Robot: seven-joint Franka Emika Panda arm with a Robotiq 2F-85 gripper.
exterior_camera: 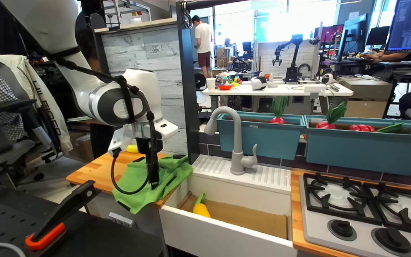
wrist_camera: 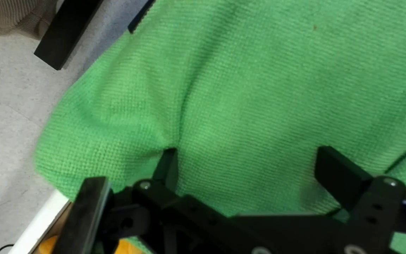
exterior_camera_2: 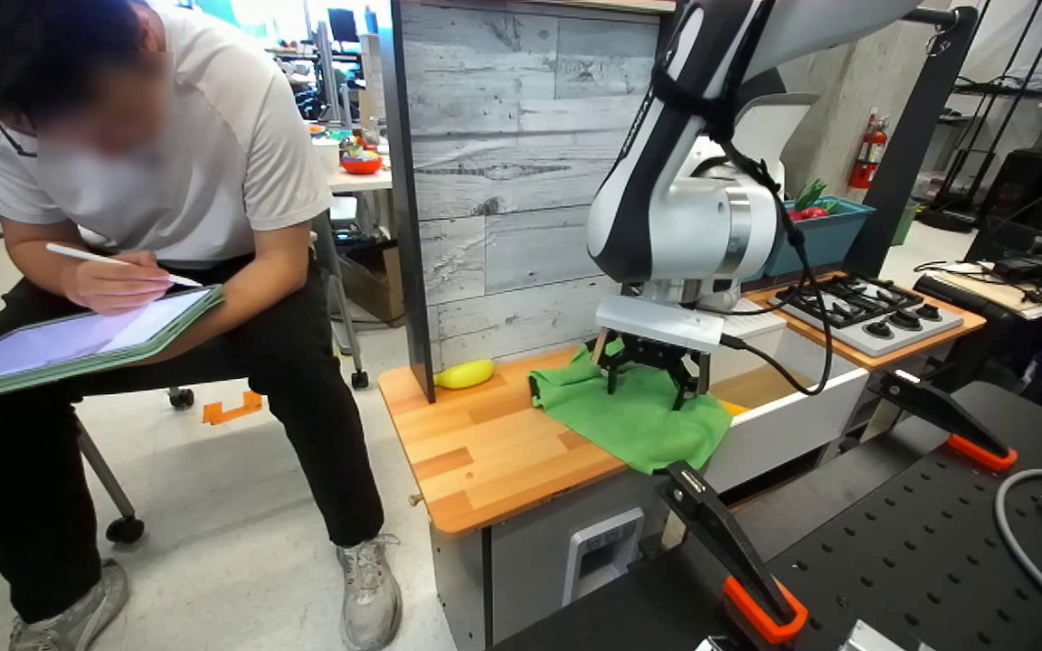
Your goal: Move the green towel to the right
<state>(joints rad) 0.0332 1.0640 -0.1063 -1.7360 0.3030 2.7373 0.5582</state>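
Observation:
The green towel lies crumpled on the wooden counter (exterior_camera_2: pixel 476 452) in both exterior views (exterior_camera: pixel 173 171) (exterior_camera_2: pixel 639 438). Part of it hangs over the front edge beside the sink (exterior_camera: pixel 227 233). It fills most of the wrist view (wrist_camera: pixel 252 88). My gripper (exterior_camera_2: pixel 646 398) points down over the towel. It also shows in an exterior view (exterior_camera: pixel 154 184), seen side-on. In the wrist view the gripper (wrist_camera: pixel 247 151) has its fingers wide apart, with towel between and below them. The left fingertip there appears to touch the cloth, where a fold starts.
A yellow banana (exterior_camera_2: pixel 465 374) lies at the counter's back by the wood-look panel (exterior_camera_2: pixel 530 181). A yellow vegetable (exterior_camera: pixel 201 210) lies in the sink. A grey faucet (exterior_camera: pixel 237 142), stove (exterior_camera: pixel 337 203) and teal planters (exterior_camera: pixel 259 134) stand beyond. A clamp (exterior_camera_2: pixel 738 551) sits in front.

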